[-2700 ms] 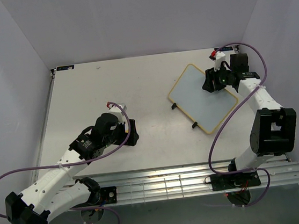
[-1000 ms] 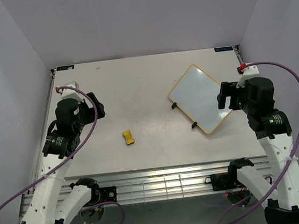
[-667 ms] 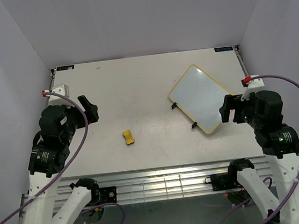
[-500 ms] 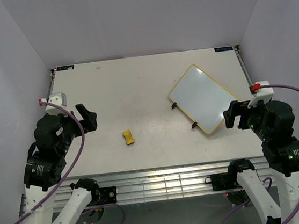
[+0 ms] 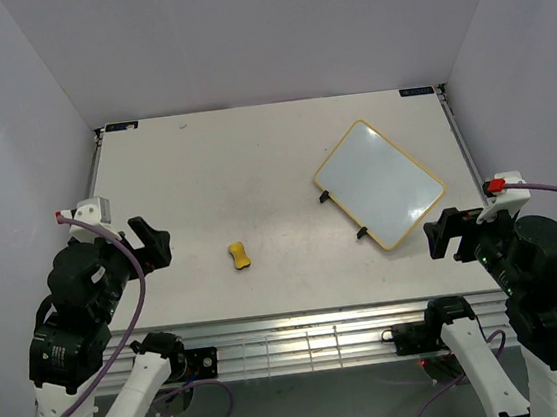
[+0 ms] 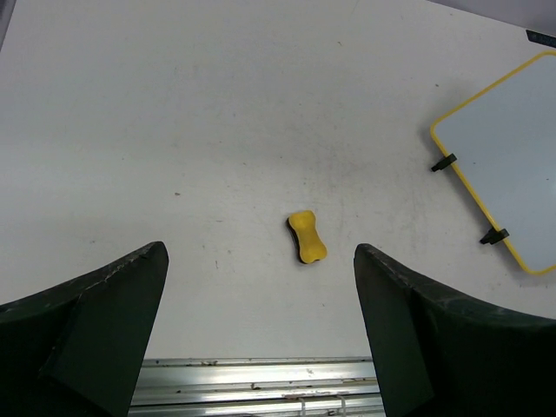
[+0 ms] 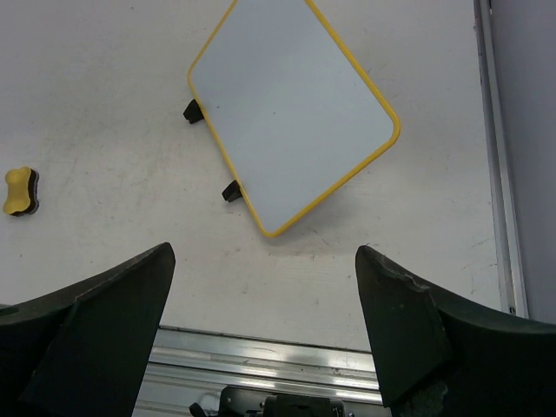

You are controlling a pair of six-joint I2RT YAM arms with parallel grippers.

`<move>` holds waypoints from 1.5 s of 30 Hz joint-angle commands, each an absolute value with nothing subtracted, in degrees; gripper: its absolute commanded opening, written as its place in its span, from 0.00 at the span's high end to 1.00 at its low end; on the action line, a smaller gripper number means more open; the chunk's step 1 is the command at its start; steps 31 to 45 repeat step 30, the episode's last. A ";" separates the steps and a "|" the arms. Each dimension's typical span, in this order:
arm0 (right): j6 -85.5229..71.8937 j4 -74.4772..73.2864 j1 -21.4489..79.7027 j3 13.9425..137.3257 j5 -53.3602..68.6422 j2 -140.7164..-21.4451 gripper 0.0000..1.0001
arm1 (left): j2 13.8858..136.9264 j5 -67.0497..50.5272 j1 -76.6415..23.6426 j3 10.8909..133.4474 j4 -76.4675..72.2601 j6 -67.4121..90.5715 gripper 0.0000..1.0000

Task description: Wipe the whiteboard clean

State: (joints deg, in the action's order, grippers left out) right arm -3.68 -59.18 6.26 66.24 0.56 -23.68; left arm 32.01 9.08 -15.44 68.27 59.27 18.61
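Retreat: left end effector [image 5: 152, 245] and right end effector [image 5: 446, 235] are now pulled back to the near edge, both spread wide and holding nothing.
Eraser: yellow block [image 5: 239, 256] lies released on the surface [image 5: 253, 161], well apart from both.
Whiteboard: flat at far right [image 5: 381, 182], no writing visible; the erasing looks finished.

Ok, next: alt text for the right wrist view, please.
A clean whiteboard with a yellow frame lies at an angle on the white table, two black feet on its lower-left edge. A yellow eraser sits far left; the right arm's dark fingers stand wide apart in front.
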 commanded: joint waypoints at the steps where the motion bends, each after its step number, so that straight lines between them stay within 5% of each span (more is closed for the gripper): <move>1: -4.04 -59.77 6.94 68.64 -1.93 -23.47 0.10 | 31.90 11.16 -15.29 68.55 61.00 19.34 0.02; 45: -3.43 -57.57 7.47 66.45 -5.01 -24.61 0.10 | 30.32 14.94 -15.29 69.44 58.98 20.30 0.02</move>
